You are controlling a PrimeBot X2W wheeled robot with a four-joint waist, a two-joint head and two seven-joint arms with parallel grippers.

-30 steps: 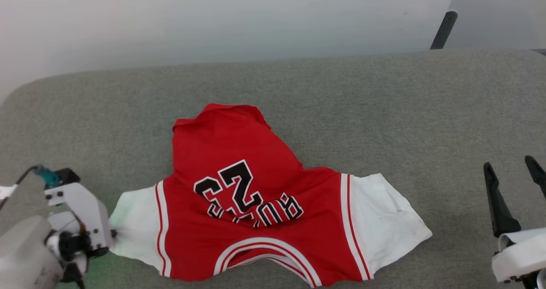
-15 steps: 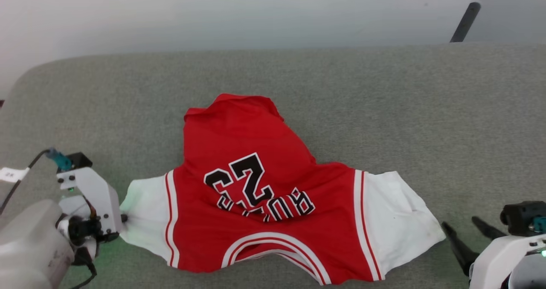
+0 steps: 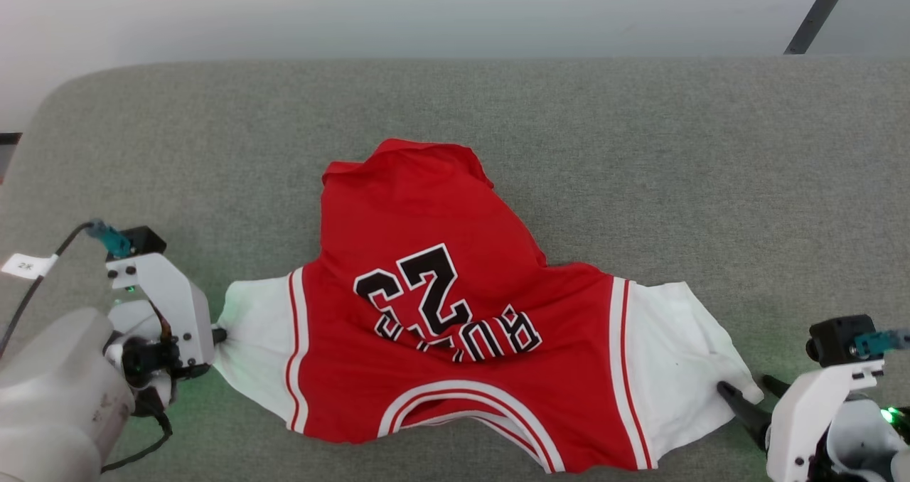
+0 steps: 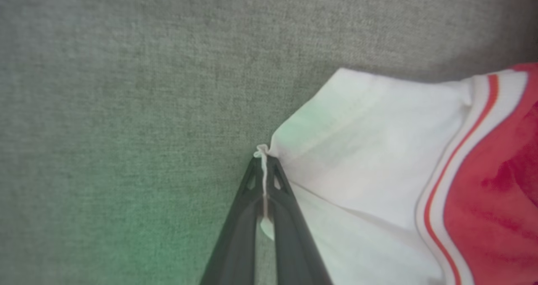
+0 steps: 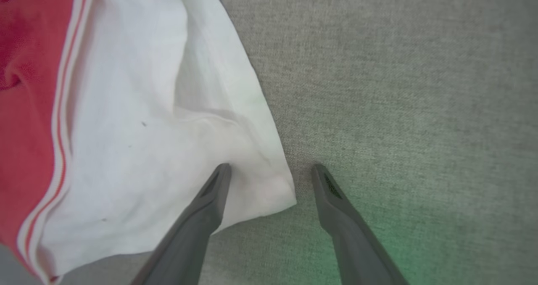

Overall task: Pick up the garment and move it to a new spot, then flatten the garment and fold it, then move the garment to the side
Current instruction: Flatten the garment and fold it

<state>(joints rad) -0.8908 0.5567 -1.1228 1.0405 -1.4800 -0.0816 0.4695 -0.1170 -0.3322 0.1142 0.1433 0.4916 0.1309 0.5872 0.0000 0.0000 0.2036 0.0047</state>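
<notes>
We find the left gripper (image 4: pixel 264 163) newly pinching the jersey's (image 3: pixel 426 205) lower-left corner and the right gripper (image 5: pixel 271 169), fingers spread, arriving astride the lower-right: flattening seems imminent.

- I have the garment (image 3: pixel 441 311) lying on the padded surface (image 3: pixel 640 148), near its middle and toward my edge, with the neck hole nearest me.
- My left gripper (image 3: pixel 219 336) is at the garment's left corner, and that corner is pinched between its fingers.
- My right gripper (image 3: pixel 752 391) is at the right corner, one finger over the cloth and the other over the surface just beside it.
- A rod (image 3: pixel 810 20) is behind the surface, far right.
</notes>
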